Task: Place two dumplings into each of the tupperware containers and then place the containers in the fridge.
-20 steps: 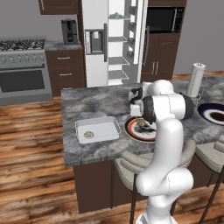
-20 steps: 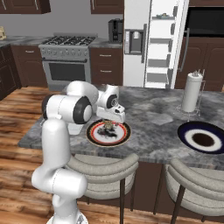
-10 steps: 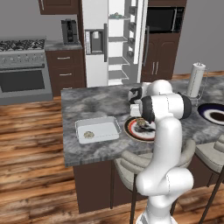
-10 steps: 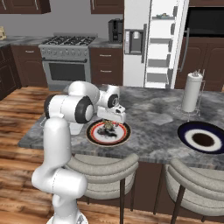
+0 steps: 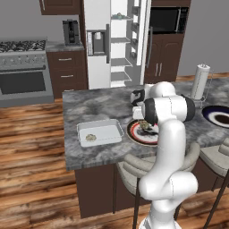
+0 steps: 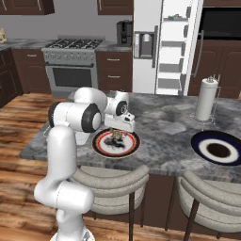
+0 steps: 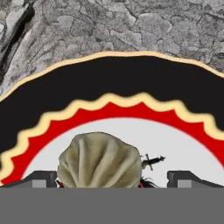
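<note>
Left of the plate [image 5: 136, 134] on the counter [image 5: 96, 105], the white container [image 5: 100, 133] holds one dumpling [image 5: 91, 137]. Over the plate, the end effector [image 7: 112, 181] straddles another dumpling [image 7: 100, 162], fully open, holding nothing, seemingly ready to grasp.

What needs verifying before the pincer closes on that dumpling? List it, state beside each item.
1. Pincer open: ok, both tips stand wide apart.
2. Dumpling between the tips: ok, it sits in the gap on the plate.
3. Tips low enough to grip: cannot tell, their ends are cut off at the view's bottom edge.
4. Tub ready on the counter: ok, it already holds one dumpling.
5. Fridge open for later: ok, shelves show.
6. Second tub located: cannot tell.
</note>
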Available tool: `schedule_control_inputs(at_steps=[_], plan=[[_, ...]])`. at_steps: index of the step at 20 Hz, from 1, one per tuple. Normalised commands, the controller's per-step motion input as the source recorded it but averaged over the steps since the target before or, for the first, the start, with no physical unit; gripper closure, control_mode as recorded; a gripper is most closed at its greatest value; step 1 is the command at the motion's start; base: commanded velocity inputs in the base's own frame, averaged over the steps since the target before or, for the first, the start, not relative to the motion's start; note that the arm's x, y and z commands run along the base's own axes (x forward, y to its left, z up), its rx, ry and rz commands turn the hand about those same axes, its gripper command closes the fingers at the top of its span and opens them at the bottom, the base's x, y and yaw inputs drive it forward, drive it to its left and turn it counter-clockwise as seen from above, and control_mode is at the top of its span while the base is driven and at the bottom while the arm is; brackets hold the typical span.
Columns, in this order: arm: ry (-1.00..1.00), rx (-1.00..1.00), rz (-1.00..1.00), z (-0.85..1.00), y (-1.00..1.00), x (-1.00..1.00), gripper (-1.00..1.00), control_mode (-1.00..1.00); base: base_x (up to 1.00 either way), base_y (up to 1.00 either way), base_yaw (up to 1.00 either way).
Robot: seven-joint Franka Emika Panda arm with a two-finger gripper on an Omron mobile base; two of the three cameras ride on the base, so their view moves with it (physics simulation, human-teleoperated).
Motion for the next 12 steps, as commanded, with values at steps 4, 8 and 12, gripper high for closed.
schedule_control_inputs(at_steps=[4,8,12], plan=[[0.0,0.0,0.02,0.0,0.0,-0.06,-1.0,-1.0,0.0,0.0,0.0],[0.0,0.0,0.02,-0.01,0.05,-0.09,-1.0,-1.0,0.0,0.0,0.0],[0.0,0.0,0.0,-0.05,0.13,-0.11,-1.0,-1.0,0.0,0.0,0.0]])
